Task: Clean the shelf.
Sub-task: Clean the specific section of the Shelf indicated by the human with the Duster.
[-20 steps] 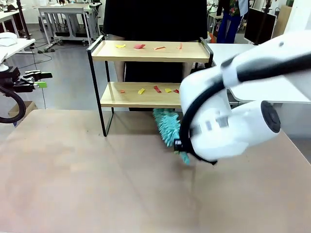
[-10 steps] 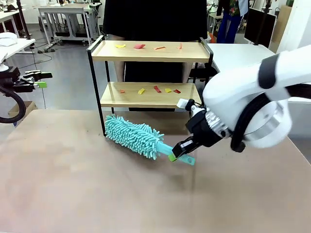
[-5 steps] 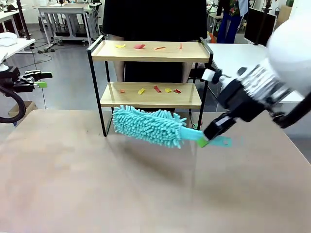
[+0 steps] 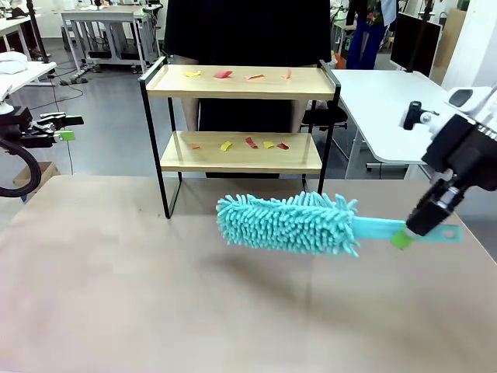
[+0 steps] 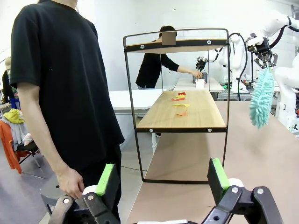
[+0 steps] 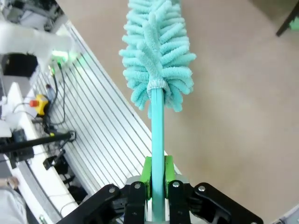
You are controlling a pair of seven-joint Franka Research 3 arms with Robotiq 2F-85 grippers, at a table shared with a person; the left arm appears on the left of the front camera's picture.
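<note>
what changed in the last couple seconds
The right gripper, jaws shut on the duster, raised it above the table and carried it toward the picture's right. The left gripper stayed open at the side; the paper scraps on the shelf have not moved.

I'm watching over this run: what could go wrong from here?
The right hand grips the duster by its thin handle, well behind the head, so the head may twist when pressed. Sweeping may push the paper scraps off the shelf toward the person standing behind it.
</note>
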